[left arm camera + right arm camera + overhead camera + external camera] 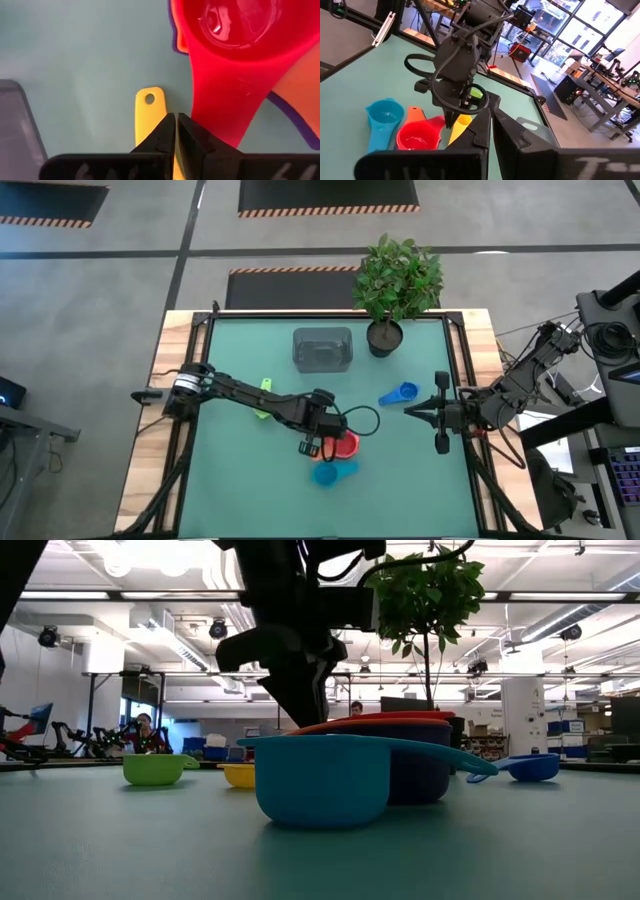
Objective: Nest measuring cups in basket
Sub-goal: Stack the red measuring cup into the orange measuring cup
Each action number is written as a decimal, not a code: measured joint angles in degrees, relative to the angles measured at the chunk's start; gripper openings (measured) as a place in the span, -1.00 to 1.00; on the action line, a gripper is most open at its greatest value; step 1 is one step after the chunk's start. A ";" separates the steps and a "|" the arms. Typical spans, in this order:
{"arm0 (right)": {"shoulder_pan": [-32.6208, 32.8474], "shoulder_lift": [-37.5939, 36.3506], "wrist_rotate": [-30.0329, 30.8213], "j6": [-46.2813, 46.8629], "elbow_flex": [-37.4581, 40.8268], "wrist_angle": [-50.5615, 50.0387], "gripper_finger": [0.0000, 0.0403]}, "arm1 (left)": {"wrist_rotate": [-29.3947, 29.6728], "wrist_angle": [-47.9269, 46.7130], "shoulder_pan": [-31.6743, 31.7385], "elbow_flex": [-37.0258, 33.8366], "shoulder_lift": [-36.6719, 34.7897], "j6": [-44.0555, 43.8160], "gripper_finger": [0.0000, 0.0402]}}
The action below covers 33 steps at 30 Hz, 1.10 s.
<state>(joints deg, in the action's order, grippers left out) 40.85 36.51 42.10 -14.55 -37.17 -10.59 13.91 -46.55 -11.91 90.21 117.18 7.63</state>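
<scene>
My left gripper point(318, 442) point(176, 122) is shut and points down between the yellow cup's handle point(149, 112) and the red cup's handle point(225, 105). The red cup point(344, 445) sits nested in an orange cup point(302, 85), which sits in a purple one point(420, 775). A light blue cup point(330, 473) stands on the table beside this stack. A green cup point(155, 768) lies under the left arm, and another blue cup point(400, 393) lies near my right gripper point(412, 412), which is shut and waits at the right. The grey basket point(322, 348) stands at the far side. My left gripper's shut fingers point(192, 137) come from above, pointing down, right at the edge of the red cup's handle point(215, 125). They are clear of the table, but I cannot tell whether they touch the handle.
A dark pot with a leafy plant point(385, 335) stands right of the basket at the far edge. A black cable loops point(362, 420) beside the left wrist. A raised black frame point(462, 380) runs around the green mat. People and benches show in the room beyond.
</scene>
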 joint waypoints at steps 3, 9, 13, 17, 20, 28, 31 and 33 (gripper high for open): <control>0.02 0.00 0.01 0.00 0.00 0.00 -0.96 | -0.02 -0.39 -0.59 -0.02 -0.02 -0.52 -1.00; 0.02 0.00 -0.02 0.02 0.00 0.00 -0.96 | -0.02 -0.98 -1.85 0.00 -0.07 -2.00 -1.00; -0.01 0.00 0.01 0.02 0.00 0.00 -0.96 | -0.52 -1.44 -2.73 0.00 -0.13 -3.53 -1.00; 0.00 0.00 0.01 0.02 0.00 0.00 -0.96 | -1.48 -1.46 -3.53 0.00 -0.22 -5.15 -1.00; 0.02 0.00 0.01 0.02 0.00 0.00 -0.96 | -1.51 -1.47 -4.02 0.00 -0.43 -6.52 -1.00; 0.01 0.00 0.01 0.15 0.00 0.00 -0.96 | -1.51 -1.46 -5.25 0.02 -0.74 -9.23 -1.00; 0.01 0.00 -0.01 0.17 0.00 0.00 -0.96 | -1.51 -1.44 -5.73 0.02 -0.74 -9.31 -1.00; 0.02 0.00 0.01 0.19 0.00 0.00 -0.96 | -1.52 -1.42 -6.05 0.02 -0.74 -9.68 -1.00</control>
<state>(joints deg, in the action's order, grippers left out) 40.86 36.51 42.11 -14.35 -37.17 -10.59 12.39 -47.97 -17.96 90.24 116.44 -2.06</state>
